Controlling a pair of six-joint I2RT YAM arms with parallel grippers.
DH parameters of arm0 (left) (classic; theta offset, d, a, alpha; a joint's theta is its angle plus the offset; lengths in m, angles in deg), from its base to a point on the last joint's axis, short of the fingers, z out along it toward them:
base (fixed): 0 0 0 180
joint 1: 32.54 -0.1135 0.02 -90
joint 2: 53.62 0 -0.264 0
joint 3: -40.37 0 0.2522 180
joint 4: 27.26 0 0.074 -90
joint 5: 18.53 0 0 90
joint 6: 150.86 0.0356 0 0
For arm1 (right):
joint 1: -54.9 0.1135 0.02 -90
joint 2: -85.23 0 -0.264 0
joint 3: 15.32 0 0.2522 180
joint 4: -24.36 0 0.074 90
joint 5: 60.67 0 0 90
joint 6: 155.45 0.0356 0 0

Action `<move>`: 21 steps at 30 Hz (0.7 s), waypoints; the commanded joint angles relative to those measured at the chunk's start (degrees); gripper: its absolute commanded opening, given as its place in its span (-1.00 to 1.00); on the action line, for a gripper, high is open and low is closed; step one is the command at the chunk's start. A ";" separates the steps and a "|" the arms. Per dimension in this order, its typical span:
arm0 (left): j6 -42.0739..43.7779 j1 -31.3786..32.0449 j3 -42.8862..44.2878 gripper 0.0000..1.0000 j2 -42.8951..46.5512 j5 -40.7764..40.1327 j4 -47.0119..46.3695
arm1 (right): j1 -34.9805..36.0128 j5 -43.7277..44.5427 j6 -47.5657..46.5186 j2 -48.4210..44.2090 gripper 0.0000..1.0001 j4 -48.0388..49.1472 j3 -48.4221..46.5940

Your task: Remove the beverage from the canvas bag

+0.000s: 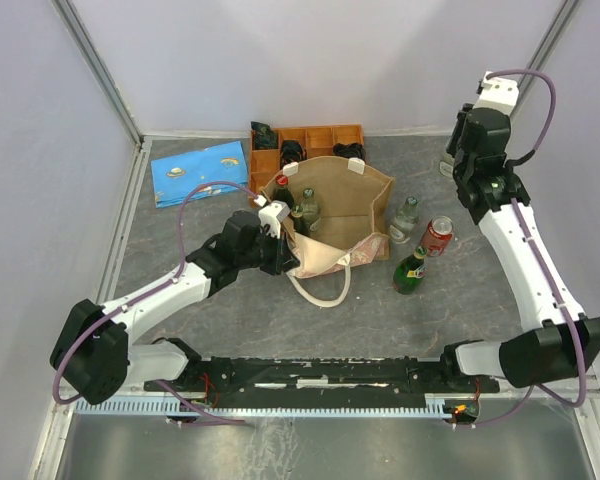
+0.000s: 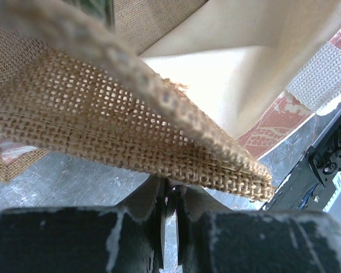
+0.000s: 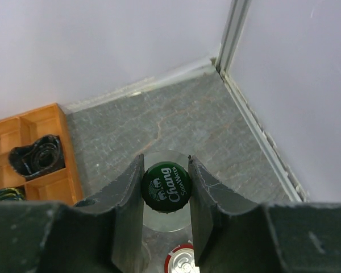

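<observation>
Left gripper (image 2: 169, 196) is pinching the canvas bag (image 1: 355, 200) rim, fingers nearly closed; right gripper (image 3: 165, 161) is clamping the Chang soda water bottle (image 3: 166, 187) at its cap.

I record: canvas bag (image 1: 340, 200) tan-brown weave, cream lining and handles, pinkish patterned lower band. The bottle (image 3: 166, 187) in my black right gripper (image 3: 165, 162): green cap, white lettering. The tray (image 3: 45, 122) orange; the cloth (image 1: 200, 172) blue, patterned.

Soft overhead light leaves faint shadows on the grey surface (image 1: 230, 310). In the left wrist view the canvas bag (image 2: 102, 119) blurs at its near rim and its cream lining (image 2: 227, 74) glares white. In the right wrist view the bottle (image 3: 166, 187) cap is crisp, the fingers (image 3: 125, 196) soft.
</observation>
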 commanded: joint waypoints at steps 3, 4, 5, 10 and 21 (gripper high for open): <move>-0.51 0.22 0.04 -0.95 -1.51 0.45 4.41 | -5.23 -4.68 5.90 2.80 -1.00 9.40 2.62; -0.51 0.19 -0.01 -0.95 -1.53 0.45 4.35 | -5.42 -5.01 6.00 3.52 -1.00 10.29 3.62; -0.53 0.18 -0.05 -0.95 -1.49 0.45 4.34 | -5.55 -5.17 6.00 4.06 -1.00 11.38 4.66; -0.69 0.23 -0.28 -0.95 -1.25 0.21 4.48 | -5.60 -6.60 5.36 6.68 -1.00 16.94 9.10; -0.62 0.23 0.26 -0.95 -2.09 0.10 4.40 | -5.59 -11.30 0.53 11.23 -1.00 28.13 15.03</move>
